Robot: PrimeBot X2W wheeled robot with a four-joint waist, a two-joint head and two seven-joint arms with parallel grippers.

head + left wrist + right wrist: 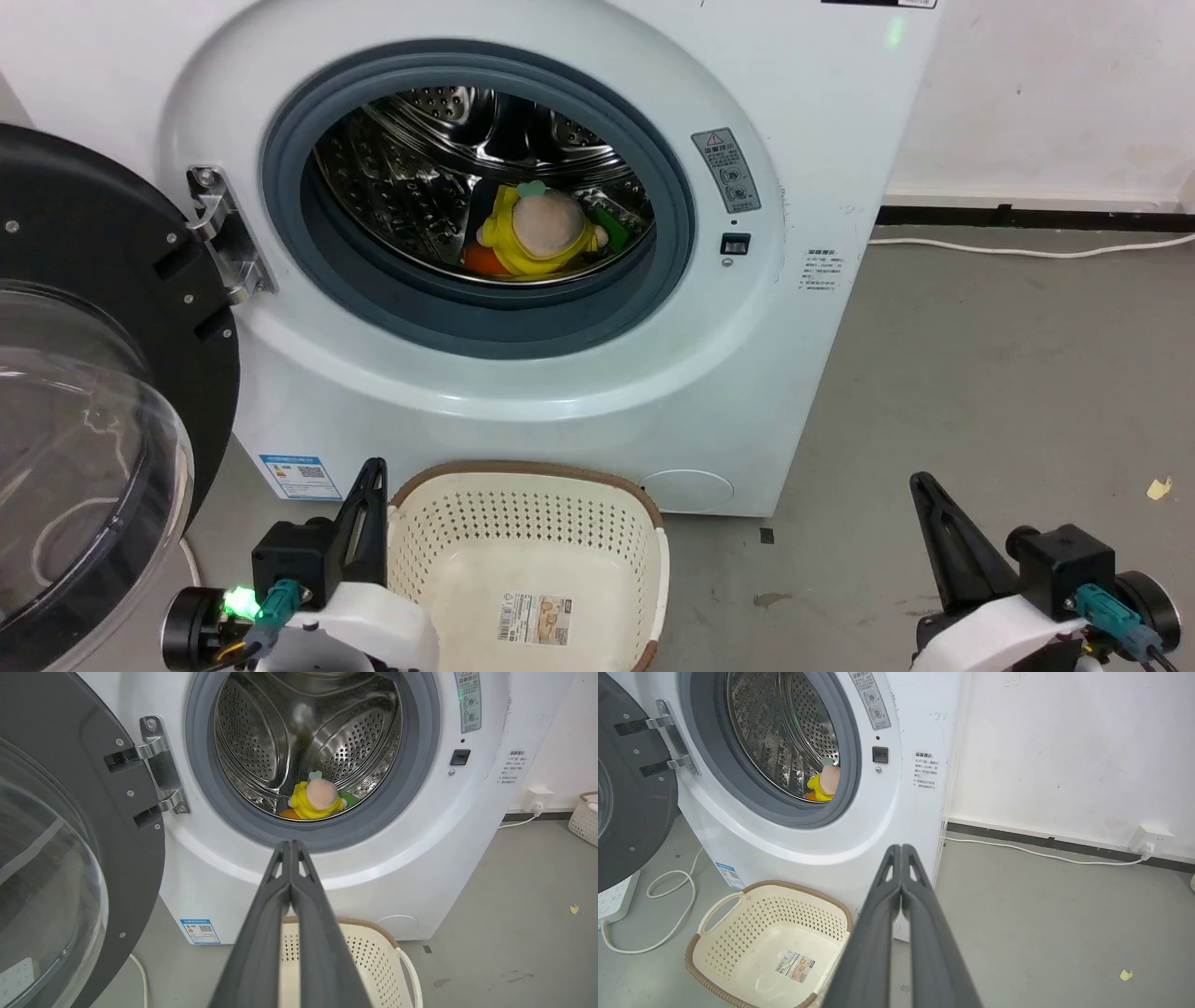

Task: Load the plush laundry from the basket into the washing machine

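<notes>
The plush laundry lies at six o'clock in the drum of the washing machine; the basket stands on the floor just below; left pincer and right pincer are pressed together, holding nothing.

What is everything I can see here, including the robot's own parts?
washing machine: one, white, facing the robot.
door: one, black-rimmed clear glass, swung open at left.
plush doll: one, yellow, pink and orange, inside the steel drum.
basket: one, cream with brown rim, on the floor before the washing machine, label on its bottom.
cable: one, white, along the floor by the wall.
paper scrap: one, yellowish, on the floor at right.
left gripper: one, dark, shut, left of the basket.
right gripper: one, dark, shut, over floor at right.
</notes>
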